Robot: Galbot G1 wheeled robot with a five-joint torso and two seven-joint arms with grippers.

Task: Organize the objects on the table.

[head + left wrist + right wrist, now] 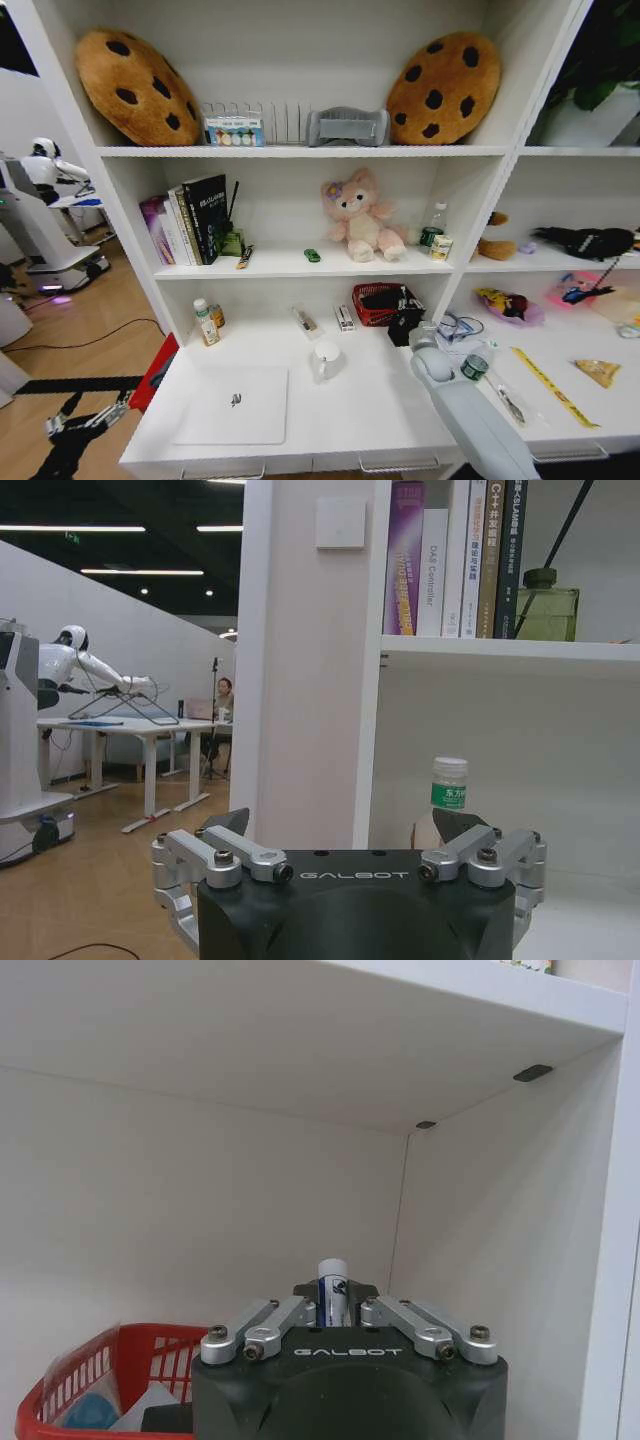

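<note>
A: Which arm is on the job?

B: The right one. The right tool (333, 1305) is up at the back of the tabletop (360, 400), under the shelf, and it is clenched on a pen (332, 1278): a white barrel with blue marks, pinched between the fingers.

A: How does the pen lie in it?

B: Its long axis runs upright, across the fingers. Only the tip end shows, so I can't tell how deep it sits.

A: And what does the next move turn on?

B: I'd say the red basket (70, 1380). It sits just beside the tool, on the robot's left of it and lower, against the back wall. If the pen belongs there, the tool needs a short shift that way before it lets go. The basket already has things in it, so a careless drop could bounce off them.

A: The other arm?

B: The left tool (345, 825) is held level, well above tabletop height, off the tabletop's left end, jaws spread, holding nothing. A bottle (449, 785) stands ahead of it. The laptop (235, 405) lies flat, well apart from both tools.
</note>
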